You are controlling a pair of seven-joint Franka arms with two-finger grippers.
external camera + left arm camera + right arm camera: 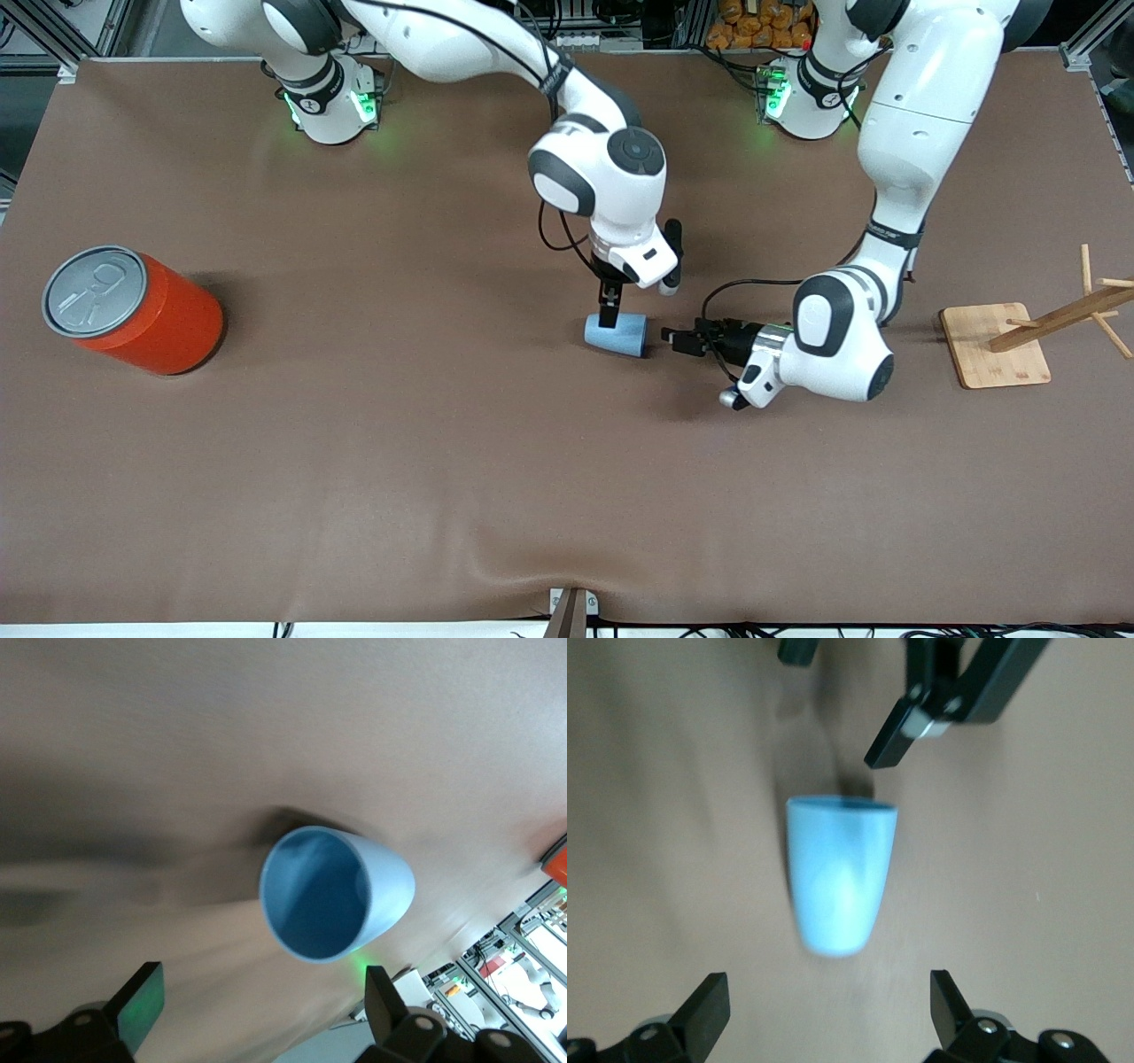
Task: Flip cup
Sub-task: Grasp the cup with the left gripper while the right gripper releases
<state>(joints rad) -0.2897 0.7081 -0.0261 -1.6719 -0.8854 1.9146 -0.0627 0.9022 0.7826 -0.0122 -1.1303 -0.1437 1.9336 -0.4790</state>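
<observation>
The light-blue cup [616,335] lies on its side on the brown table near the middle, its mouth toward the left arm's end. My right gripper [609,317] points down just above the cup, open and empty. In the right wrist view the cup [840,875] lies ahead of the gripper [828,1005], not between the fingers. My left gripper [671,338] is low and slants downward, beside the cup's mouth, open and empty. The left wrist view looks into the cup's darker blue inside [319,895], ahead of the gripper [263,1001]. The left gripper's fingers [917,722] also show in the right wrist view.
A large orange can [133,310] with a grey pull-tab lid stands toward the right arm's end of the table. A wooden peg stand [997,344] on a square base stands toward the left arm's end.
</observation>
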